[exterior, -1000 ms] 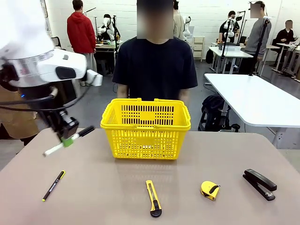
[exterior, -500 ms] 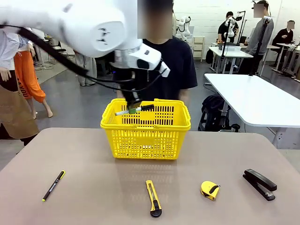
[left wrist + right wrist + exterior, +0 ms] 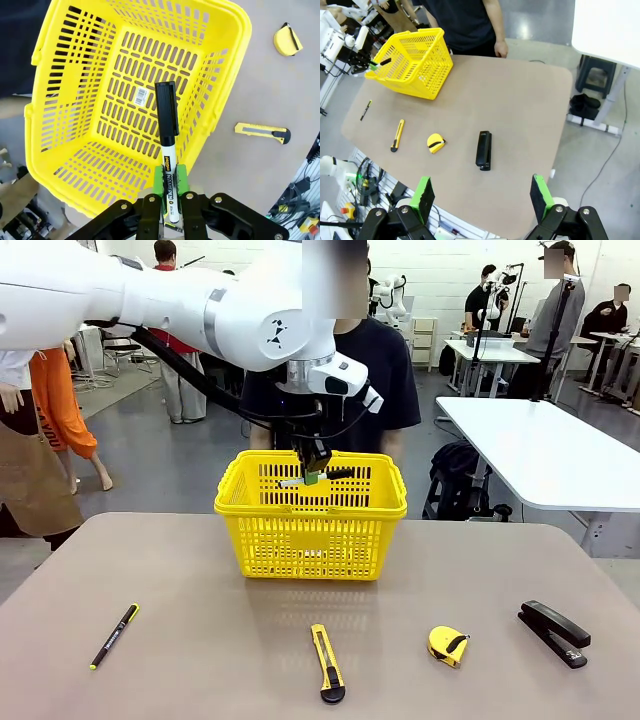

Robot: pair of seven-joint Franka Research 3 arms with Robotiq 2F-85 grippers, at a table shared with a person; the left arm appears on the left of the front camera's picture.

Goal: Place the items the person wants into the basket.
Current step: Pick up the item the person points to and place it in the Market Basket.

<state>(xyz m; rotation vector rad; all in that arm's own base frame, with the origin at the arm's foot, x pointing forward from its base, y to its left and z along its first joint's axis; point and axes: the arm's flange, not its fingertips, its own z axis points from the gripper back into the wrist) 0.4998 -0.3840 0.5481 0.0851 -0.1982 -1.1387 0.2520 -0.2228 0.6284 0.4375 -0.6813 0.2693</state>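
My left gripper (image 3: 313,476) hangs over the open top of the yellow basket (image 3: 311,541), shut on a white marker with a black cap (image 3: 318,477). From the left wrist, the marker (image 3: 168,145) sticks out between the green pads (image 3: 159,182) above the basket's floor (image 3: 135,95). On the table lie a black pen with yellow accents (image 3: 115,635) at the left and a round yellow tape measure (image 3: 447,645) right of centre. The person (image 3: 330,380) stands behind the basket. My right gripper (image 3: 482,196) is open, high above the table.
A yellow utility knife (image 3: 327,663) lies at the front centre and a black stapler (image 3: 554,632) at the right. In the right wrist view the tape measure (image 3: 436,143), knife (image 3: 397,135) and stapler (image 3: 483,150) lie in a row on the brown table (image 3: 510,100).
My left arm has carried the marker from the table's left side, rightward, to above the basket. The items on the table have stayed put.
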